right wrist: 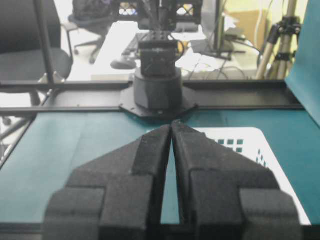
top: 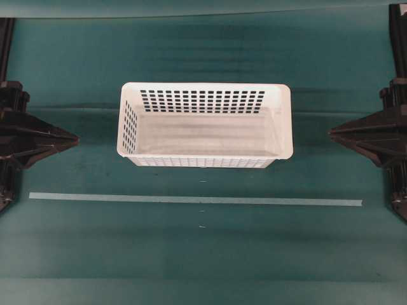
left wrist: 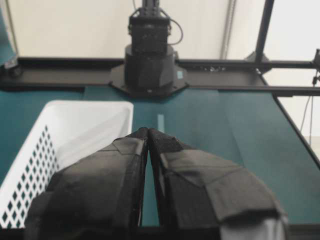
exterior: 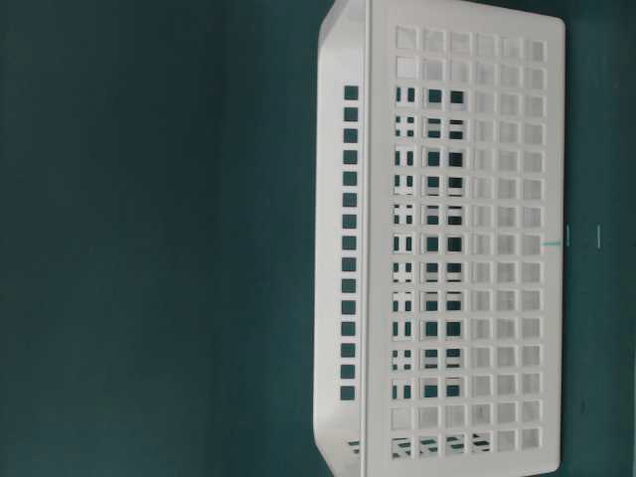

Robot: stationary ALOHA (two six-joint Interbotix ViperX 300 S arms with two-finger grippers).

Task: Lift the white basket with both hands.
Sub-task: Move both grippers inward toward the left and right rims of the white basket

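Overhead exterior view: the white basket (top: 205, 125) sits empty on the teal tabletop (top: 203, 254), just beyond the pale tape strip (top: 191, 199). Nothing has begun: the left gripper (top: 75, 137) and right gripper (top: 331, 133), well apart from the basket, are both closed on nothing. Next, each likely opens and reaches an end rim. Smooth rigid plastic, slotted walls.
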